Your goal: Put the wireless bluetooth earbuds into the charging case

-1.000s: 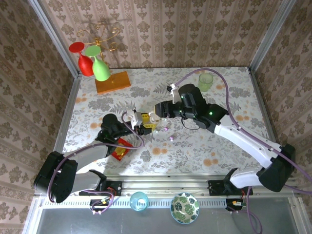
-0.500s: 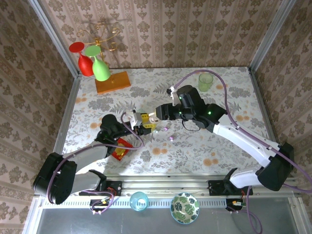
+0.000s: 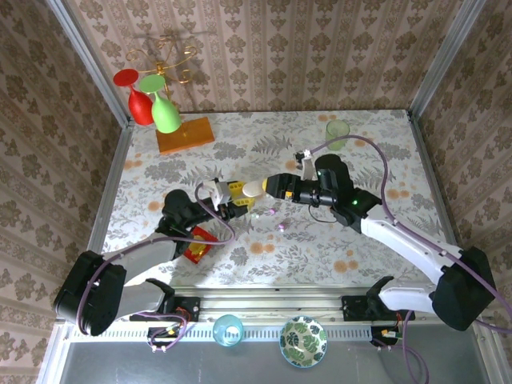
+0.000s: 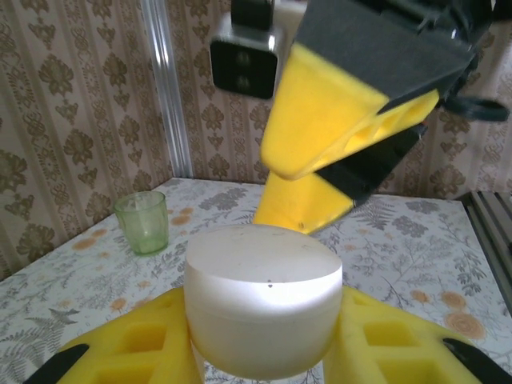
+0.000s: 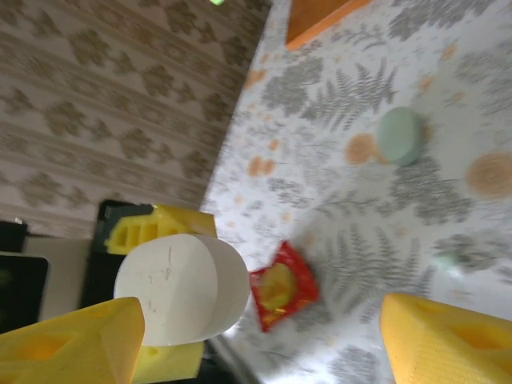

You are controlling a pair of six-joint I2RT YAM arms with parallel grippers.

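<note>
1. Left gripper (image 3: pixel 242 194): yellow fingers (image 4: pixel 120 352) are clamped on either side of the white charging case (image 3: pixel 254 190). The case is held clear of the table (image 3: pixel 320 248), about mid-table
2. White charging case, left wrist view (image 4: pixel 262 308): a rounded puck with its flat face up. It looks closed as far as can be seen, and its contents cannot be told
3. Right gripper (image 3: pixel 269 186): it faces the case from the right side. In its own wrist view (image 5: pixel 262 308) the fingers are spread wide and grip nothing. The case (image 5: pixel 180 288) sits just beside one yellow finger (image 5: pixel 72 344); whether they touch cannot be told
4. Earbuds (image 3: pixel 282 227): two tiny pink-purple pieces lie loose on the table, just to the near side of the two grippers and outside the held case
5. Green oval case (image 5: pixel 400 136): it lies flat and shut on the table, well apart from the grippers; its contents are not visible
6. Green cup (image 3: pixel 337 132): it stands upright toward the far right of the table, and shows behind the held case in the left wrist view (image 4: pixel 142 222). It is translucent, and its inside is not discernible
7. Red packet (image 3: pixel 198 242): it lies flat on the table beside the left arm, and shows to the right of the held case in the right wrist view (image 5: pixel 280 288)
</note>
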